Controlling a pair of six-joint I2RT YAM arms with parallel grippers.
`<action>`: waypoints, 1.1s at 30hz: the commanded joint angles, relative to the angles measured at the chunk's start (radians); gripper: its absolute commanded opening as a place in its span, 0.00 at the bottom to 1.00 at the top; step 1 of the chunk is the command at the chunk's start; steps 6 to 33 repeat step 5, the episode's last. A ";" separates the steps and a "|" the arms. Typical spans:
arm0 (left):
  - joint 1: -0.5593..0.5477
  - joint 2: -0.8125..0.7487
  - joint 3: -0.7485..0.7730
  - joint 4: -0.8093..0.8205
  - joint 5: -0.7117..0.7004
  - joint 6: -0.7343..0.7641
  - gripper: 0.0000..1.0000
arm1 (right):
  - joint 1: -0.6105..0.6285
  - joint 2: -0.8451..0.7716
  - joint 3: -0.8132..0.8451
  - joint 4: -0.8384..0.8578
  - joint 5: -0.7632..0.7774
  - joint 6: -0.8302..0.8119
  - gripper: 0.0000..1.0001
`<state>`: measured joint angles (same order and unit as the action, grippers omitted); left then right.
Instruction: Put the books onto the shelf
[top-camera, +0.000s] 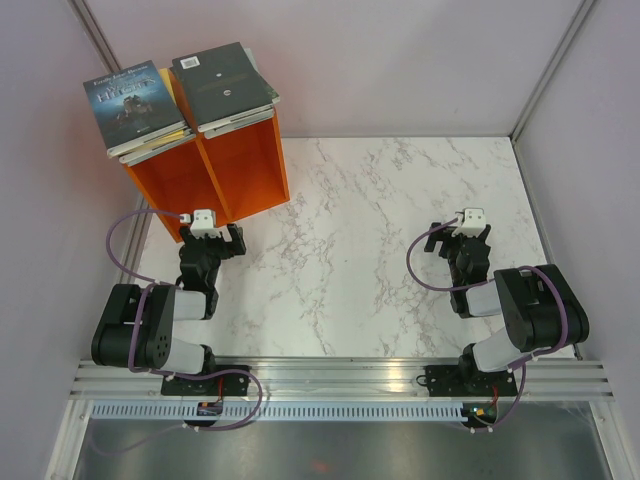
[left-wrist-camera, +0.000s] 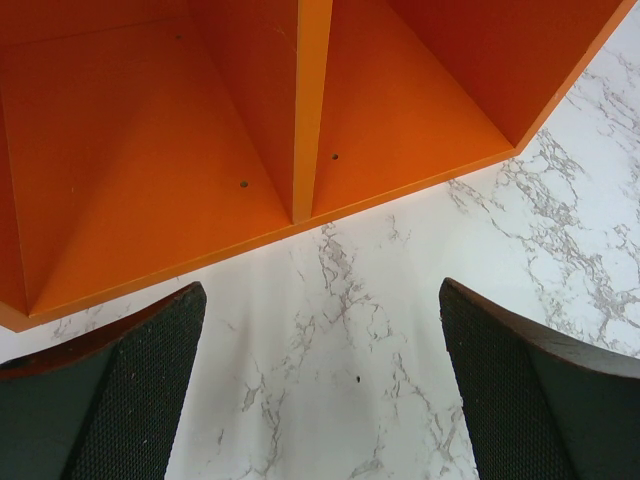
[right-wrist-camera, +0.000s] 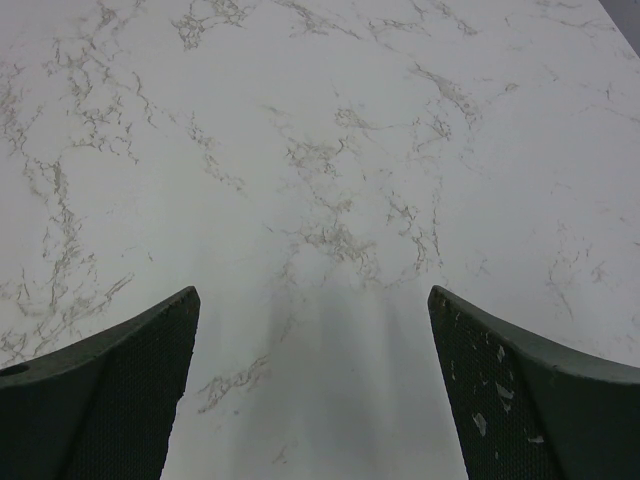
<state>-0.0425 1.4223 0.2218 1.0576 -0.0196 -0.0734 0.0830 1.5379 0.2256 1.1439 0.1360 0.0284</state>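
1. Atop the boxy orange shelf (top-camera: 250, 165), far left, flat books (top-camera: 135, 105) lie in two stacks, lower covers hidden.
2. Left gripper (top-camera: 214, 238) and right gripper (top-camera: 460, 238), jaws wide apart and empty, hover over the glossy veined marble table (top-camera: 380, 200).

A white marble-veined table (top-camera: 380, 250) stands enclosed by plain pale lilac walls (top-camera: 400, 60).

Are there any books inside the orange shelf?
No, both compartments of the shelf look empty; the books lie in two stacks on its top.
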 joint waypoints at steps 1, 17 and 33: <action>0.001 0.006 -0.004 0.079 -0.008 0.052 1.00 | -0.003 0.001 0.023 0.034 -0.018 -0.007 0.98; 0.001 0.006 -0.004 0.079 -0.008 0.052 1.00 | -0.002 -0.009 0.014 0.040 -0.016 -0.010 0.98; 0.001 0.006 -0.004 0.079 -0.008 0.052 1.00 | -0.002 -0.009 0.014 0.040 -0.016 -0.010 0.98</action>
